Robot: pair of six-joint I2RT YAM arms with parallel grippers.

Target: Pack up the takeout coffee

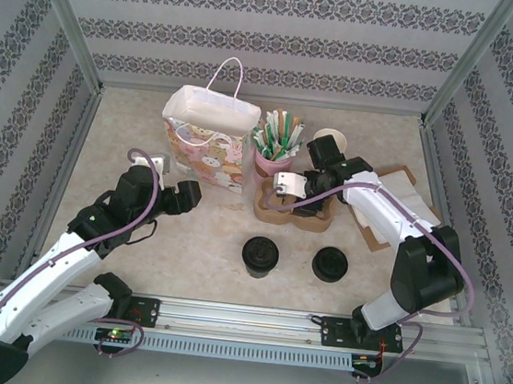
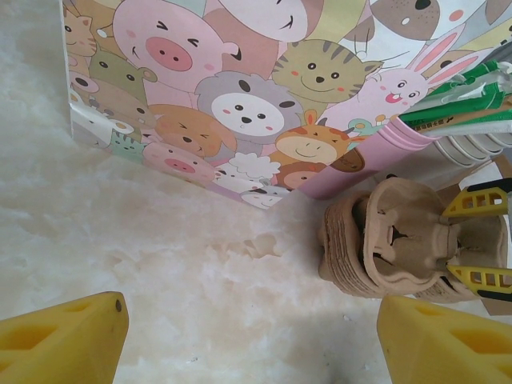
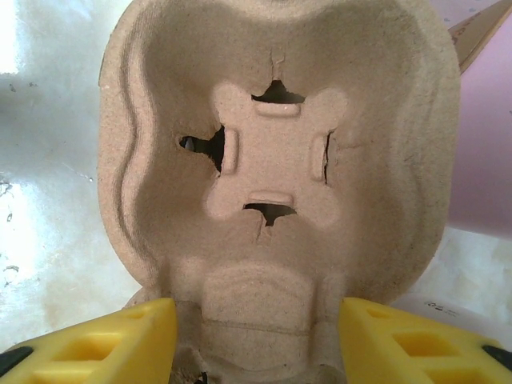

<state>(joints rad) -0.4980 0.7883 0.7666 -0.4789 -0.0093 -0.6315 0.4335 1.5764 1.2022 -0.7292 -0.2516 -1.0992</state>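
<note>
We find no readable text, the gift bag point(image 2: 240, 96) ahead of the left gripper point(image 2: 252, 336) carrying just cartoon animal faces.

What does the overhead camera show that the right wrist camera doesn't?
Overhead adds the two black-lidded coffee cups, the animal-print gift bag and the open left claw. The right wrist view adds the cross-cut flap at the bottom of a carrier well. Both show the cardboard carrier, with the right claw clamped on its middle ridge.

White links point(image 1: 43, 272), black joints point(image 1: 426, 267); looping purple cables point(image 1: 156, 185); yellow wedge fingers point(image 2: 64, 340)
</note>
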